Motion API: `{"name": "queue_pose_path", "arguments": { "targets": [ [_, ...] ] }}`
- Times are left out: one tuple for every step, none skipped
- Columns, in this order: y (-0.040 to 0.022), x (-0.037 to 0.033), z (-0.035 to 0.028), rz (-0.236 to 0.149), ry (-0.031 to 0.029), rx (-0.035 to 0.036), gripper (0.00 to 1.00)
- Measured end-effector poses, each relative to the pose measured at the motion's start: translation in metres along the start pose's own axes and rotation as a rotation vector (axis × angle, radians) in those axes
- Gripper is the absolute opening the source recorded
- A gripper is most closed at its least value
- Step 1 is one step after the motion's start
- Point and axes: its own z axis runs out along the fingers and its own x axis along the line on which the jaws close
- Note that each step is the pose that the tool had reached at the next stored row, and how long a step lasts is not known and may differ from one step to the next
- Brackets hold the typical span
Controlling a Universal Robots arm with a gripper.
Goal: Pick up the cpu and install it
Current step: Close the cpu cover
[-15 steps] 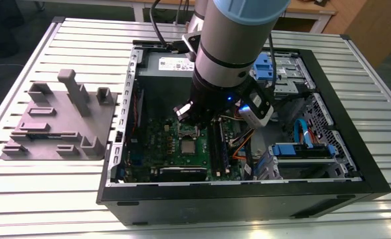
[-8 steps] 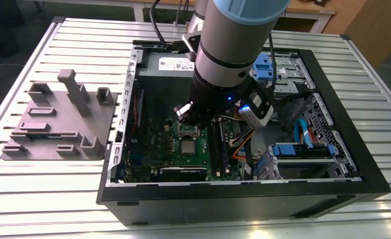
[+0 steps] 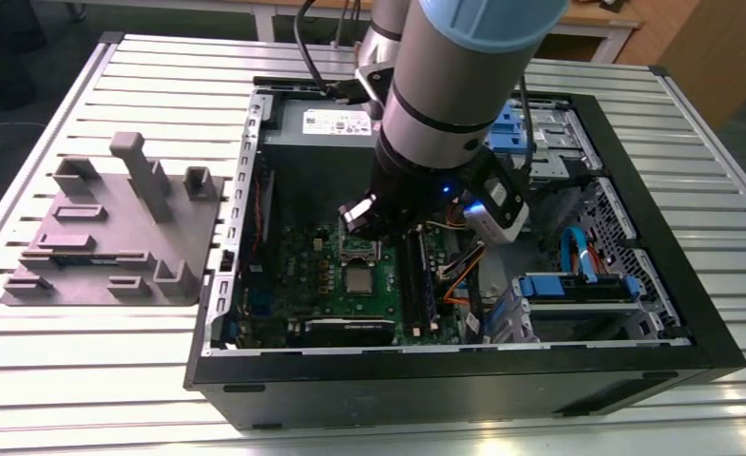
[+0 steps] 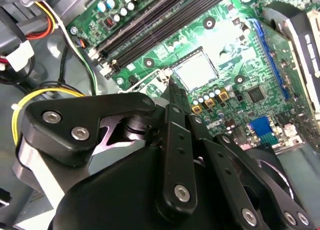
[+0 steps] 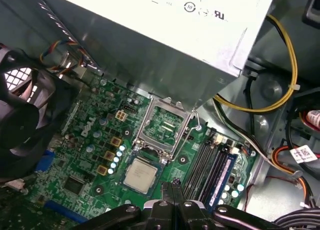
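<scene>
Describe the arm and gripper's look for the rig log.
Arm: silver-grey cylindrical links, light-blue joint cap, black cable alongside. Gripper: matte black linkage bars with silver screws, narrow tips. White-and-black module with blue glow at the wrist.

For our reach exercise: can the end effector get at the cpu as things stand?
Probably yes. The cpu lies uncovered on the motherboard, the socket frame stands open beside it, and the end effector hangs close by with nothing between.
</scene>
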Motion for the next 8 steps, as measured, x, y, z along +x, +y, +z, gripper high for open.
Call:
{"name": "queue_pose_path", "arguments": {
  "targets": [
    [0.0000,0.0000,0.0003,-0.011,-0.0002,-0.0039,0.10],
    [0.0000,-0.0001,0.0007,-0.024,0.0009,-0.0061,0.10],
    [-0.0001,-0.0001,0.0010,-0.042,0.0034,-0.0066,0.10],
    [-0.0002,0.0000,0.0014,-0.058,0.0060,-0.0068,0.10],
    [-0.0005,-0.0005,0.0017,-0.068,0.0073,-0.0073,0.10],
    [-0.0008,-0.0010,0.0020,-0.073,0.0059,-0.0119,0.10],
    [-0.0011,-0.0017,0.0022,-0.078,0.0013,-0.0222,0.10],
    [-0.0014,-0.0025,0.0023,-0.082,-0.0048,-0.0352,0.10]
  ]
}}
